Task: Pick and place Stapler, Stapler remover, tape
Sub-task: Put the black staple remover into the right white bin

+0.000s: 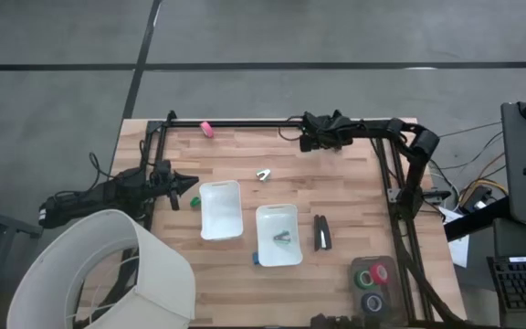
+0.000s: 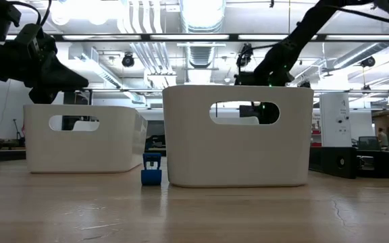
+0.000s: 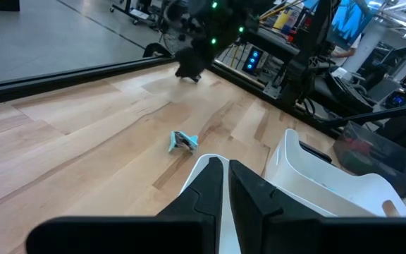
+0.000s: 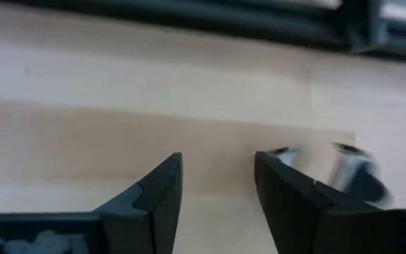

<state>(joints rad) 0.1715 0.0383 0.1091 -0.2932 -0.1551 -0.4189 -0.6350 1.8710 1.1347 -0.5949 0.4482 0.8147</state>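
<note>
Behind trays (image 2: pixel 235 135), perhaps blue remover (image 2: pixel 151 170).

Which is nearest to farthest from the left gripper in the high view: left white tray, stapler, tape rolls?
1. Left white tray: just right of the left gripper, which sits at the table's left edge.
2. Stapler: on the wood right of the second tray.
3. Tape rolls: near right corner, in a dark holder.
</note>
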